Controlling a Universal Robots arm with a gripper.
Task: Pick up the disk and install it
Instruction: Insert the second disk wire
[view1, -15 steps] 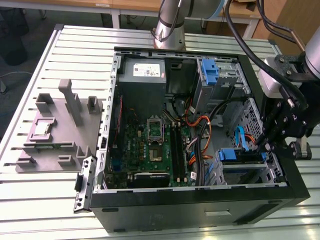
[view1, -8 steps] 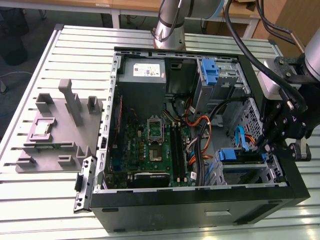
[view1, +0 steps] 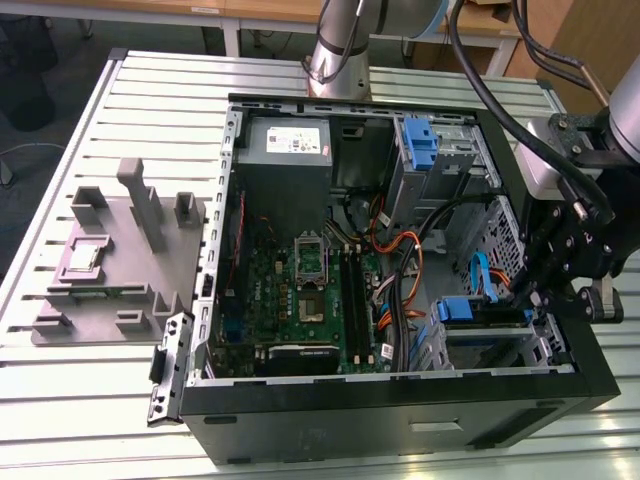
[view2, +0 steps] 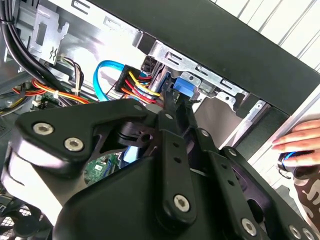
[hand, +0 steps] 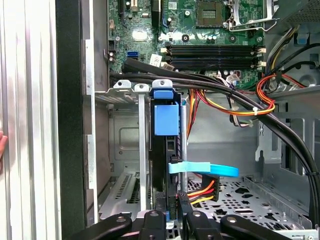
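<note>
The disk (hand: 166, 120) stands on edge in the drive bay at the case's front corner, its blue rail tab facing up out of the cage. In the exterior view the disk (view1: 478, 310) lies low in the bay on the exterior view's right, with my gripper (view1: 527, 290) right over its end. One finger lies on each flat side of the disk's end, so my gripper (hand: 172, 212) is shut on it. The second wrist view has my gripper (view2: 172, 102) reaching down at the blue tab of the disk (view2: 182, 89).
A blue data cable (hand: 205, 169) and red-yellow power wires (hand: 202, 190) sit beside the disk's end. Thick black cables (hand: 225, 92) cross above the bay. The power-supply box (view1: 285, 150), a bare blue bracket (view1: 420, 140) and a grey fixture (view1: 120, 250) are farther off. A person's hand (view2: 300, 140) rests outside the case.
</note>
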